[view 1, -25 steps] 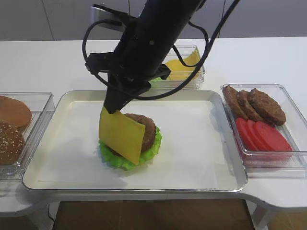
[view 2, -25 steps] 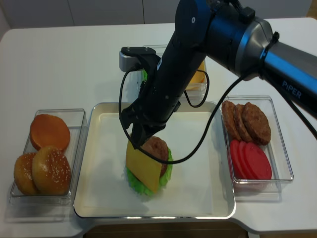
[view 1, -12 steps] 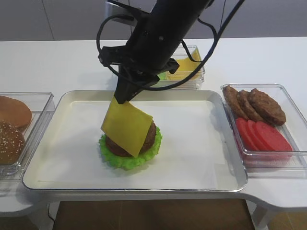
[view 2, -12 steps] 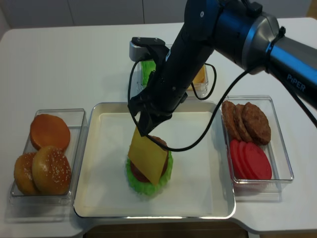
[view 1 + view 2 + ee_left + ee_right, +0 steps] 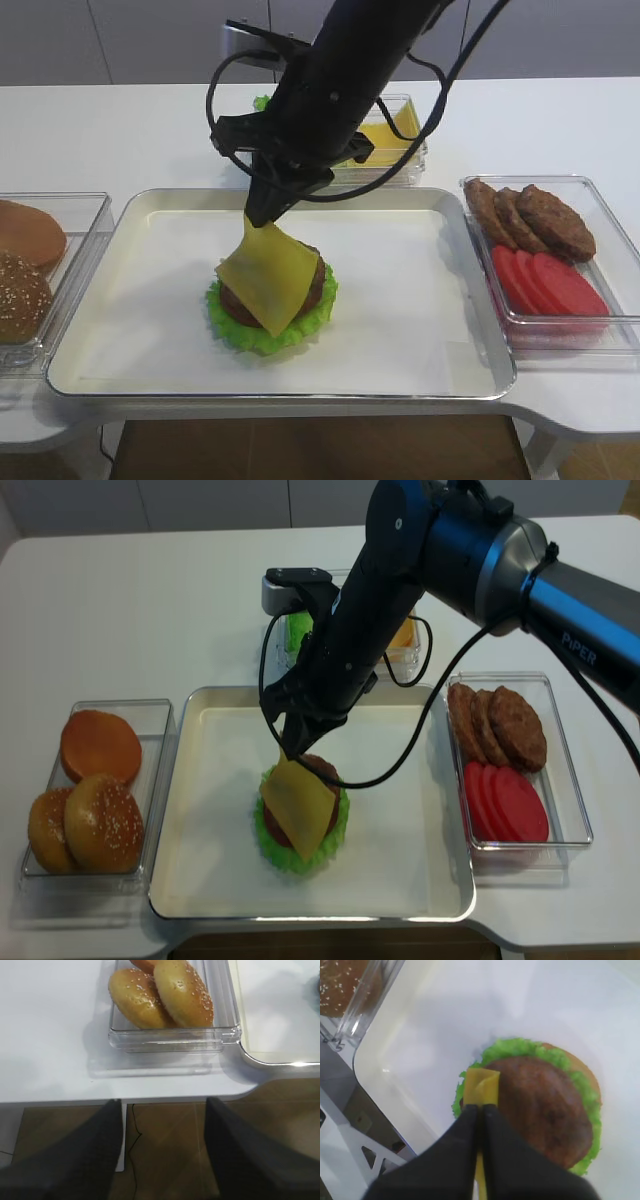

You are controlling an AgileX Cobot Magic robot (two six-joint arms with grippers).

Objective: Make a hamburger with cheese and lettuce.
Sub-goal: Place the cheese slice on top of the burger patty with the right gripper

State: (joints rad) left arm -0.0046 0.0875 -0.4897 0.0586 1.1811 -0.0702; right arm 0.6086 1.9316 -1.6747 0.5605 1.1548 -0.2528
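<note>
While draped, cheese [image 5: 268,277] smoothly yellow

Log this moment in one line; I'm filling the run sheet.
step: laying cheese on patty | right tool: shut on cheese corner | lettuce: under patty | tray: holds stack

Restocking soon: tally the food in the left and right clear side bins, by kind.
Buns: 3
Bare patties: 3
Tomato slices: 3
Total: 9
</note>
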